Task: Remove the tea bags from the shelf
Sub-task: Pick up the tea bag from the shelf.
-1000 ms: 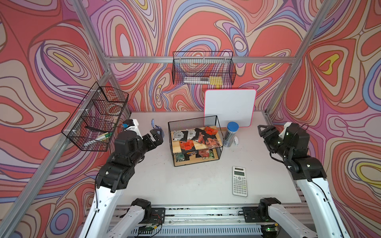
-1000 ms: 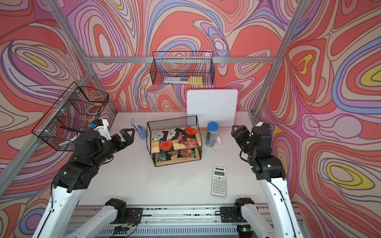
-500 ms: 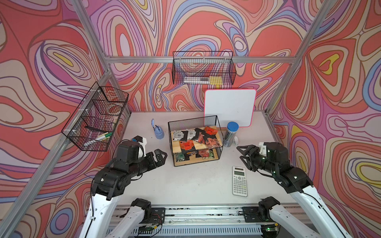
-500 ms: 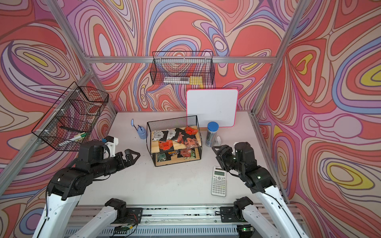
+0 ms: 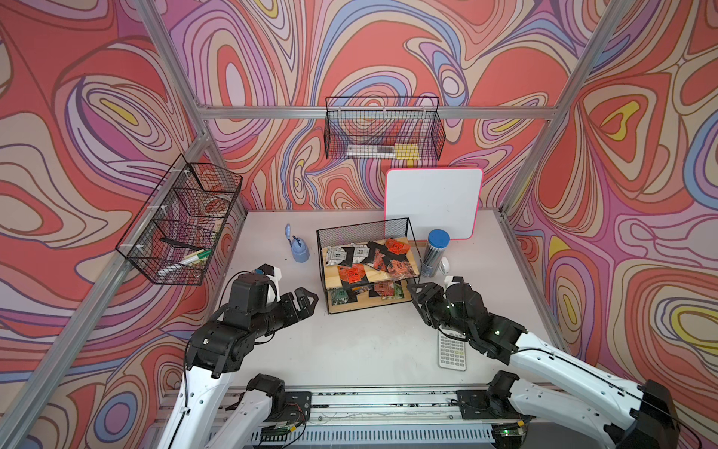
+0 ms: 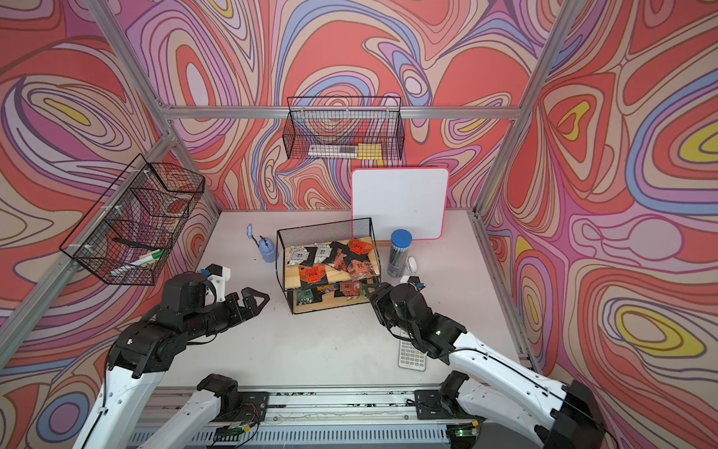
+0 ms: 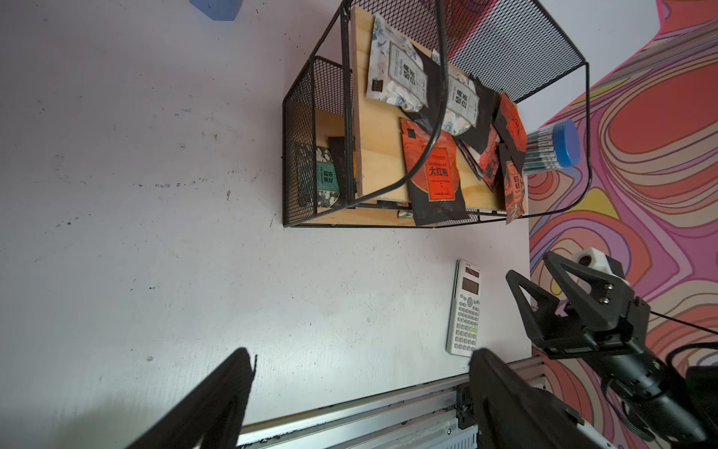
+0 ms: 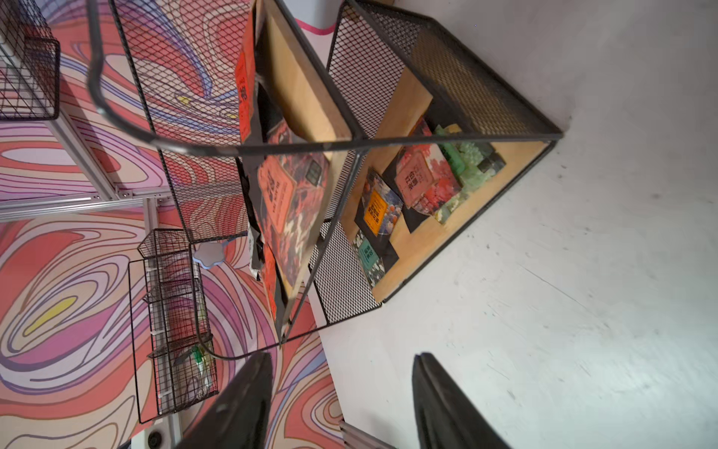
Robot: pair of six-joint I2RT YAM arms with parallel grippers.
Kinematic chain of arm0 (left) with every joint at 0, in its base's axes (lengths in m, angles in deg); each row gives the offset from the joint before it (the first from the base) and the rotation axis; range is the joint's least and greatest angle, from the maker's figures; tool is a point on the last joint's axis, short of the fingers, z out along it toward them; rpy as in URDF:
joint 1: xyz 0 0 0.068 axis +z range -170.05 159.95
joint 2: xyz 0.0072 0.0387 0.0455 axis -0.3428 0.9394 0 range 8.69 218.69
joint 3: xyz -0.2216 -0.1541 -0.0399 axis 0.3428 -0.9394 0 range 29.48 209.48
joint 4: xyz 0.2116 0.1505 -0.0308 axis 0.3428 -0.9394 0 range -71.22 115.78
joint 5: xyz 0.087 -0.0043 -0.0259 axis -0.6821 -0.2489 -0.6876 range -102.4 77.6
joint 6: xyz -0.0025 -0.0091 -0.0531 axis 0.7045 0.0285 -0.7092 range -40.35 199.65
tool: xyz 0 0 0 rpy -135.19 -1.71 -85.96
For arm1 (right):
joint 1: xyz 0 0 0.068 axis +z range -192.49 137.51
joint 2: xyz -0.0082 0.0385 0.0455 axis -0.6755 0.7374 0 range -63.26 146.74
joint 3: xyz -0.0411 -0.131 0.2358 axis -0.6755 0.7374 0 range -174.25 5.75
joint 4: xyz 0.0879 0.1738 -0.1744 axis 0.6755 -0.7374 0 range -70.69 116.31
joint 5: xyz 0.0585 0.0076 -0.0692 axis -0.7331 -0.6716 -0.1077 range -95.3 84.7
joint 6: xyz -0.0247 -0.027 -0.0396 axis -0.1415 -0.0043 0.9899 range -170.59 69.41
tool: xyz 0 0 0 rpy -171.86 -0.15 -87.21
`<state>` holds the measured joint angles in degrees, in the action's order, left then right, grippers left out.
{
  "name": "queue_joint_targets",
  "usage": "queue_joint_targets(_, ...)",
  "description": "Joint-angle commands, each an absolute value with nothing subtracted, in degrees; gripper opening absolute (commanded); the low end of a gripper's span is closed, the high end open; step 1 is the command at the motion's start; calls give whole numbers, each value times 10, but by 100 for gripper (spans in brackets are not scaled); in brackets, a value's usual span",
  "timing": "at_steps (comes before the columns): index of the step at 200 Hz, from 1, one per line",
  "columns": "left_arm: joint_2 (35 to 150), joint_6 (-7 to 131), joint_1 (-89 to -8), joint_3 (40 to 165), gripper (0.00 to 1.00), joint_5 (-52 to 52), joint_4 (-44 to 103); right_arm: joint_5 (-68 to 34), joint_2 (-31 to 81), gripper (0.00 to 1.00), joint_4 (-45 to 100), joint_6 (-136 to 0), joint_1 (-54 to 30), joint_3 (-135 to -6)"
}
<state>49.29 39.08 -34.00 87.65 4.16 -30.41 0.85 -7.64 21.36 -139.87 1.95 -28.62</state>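
Facing the shelf (image 5: 361,235) from either side, left jaws spread wide, empty, right jaws parted, empty, close to its front corner, tea bags (image 5: 351,273) strewn over both tiers

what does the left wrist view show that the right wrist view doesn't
Only the left wrist view shows the white calculator, the blue-capped tube and the right arm with open jaws. Only the right wrist view shows a wire wall basket holding a green-capped marker. Both show the shelf, tea bags on both its boards, and bare tabletop.
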Motion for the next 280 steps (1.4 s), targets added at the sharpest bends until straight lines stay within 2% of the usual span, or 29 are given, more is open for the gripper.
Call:
queue_joint_targets(1, 490, 390, -344, 869, 91, 48, -264, 33, -46, 59, 353, -1430, 23, -283)
queue_joint_targets(33, 492, 395, -344, 867, 91, 46, -259, 42, -21, 55, 394, -1456, 23, -271)
queue_joint_targets(58, 497, 397, -344, 869, 91, 46, -256, 48, -4, 48, 419, -1475, 23, -257)
queue_joint_targets(120, 505, 400, -344, 871, 88, 46, -250, 49, 33, 42, 448, -1494, 23, -255)
queue_joint_targets(280, 502, 399, -344, 868, 85, 49, -245, 60, 60, 14, 437, -1516, 23, -280)
